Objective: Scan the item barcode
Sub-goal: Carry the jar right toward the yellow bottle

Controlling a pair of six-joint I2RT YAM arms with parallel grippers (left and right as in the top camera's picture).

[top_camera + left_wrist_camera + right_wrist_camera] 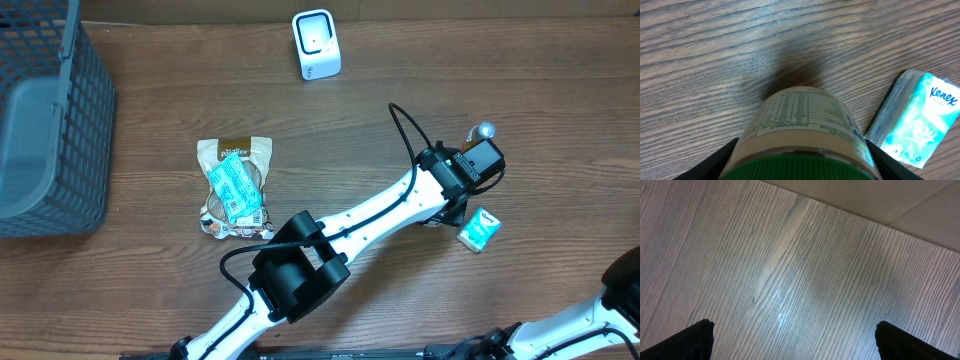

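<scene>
The left gripper [800, 162] is closed part-way on a pale round plastic bottle with a green screw cap [802, 117]. One black finger shows at each side just under the cap. The bottle's long axis runs away from the wrist toward the brown wood-grain table [715, 50], with the cap nearest the wrist and a fine-print label facing the camera. I see no barcode there. Just beside the bottle, not touching it, lies a small white-and-teal tissue pack [920, 125]. The left arm stretches diagonally across to the table's right half, wrist bent downward. The right gripper [797, 337] hangs wide open and empty over bare wood at the near right corner. The white box-shaped scanner [316, 45] stands well apart at the far edge, leftward of the held bottle, so the left arm looks better placed to carry it there
</scene>
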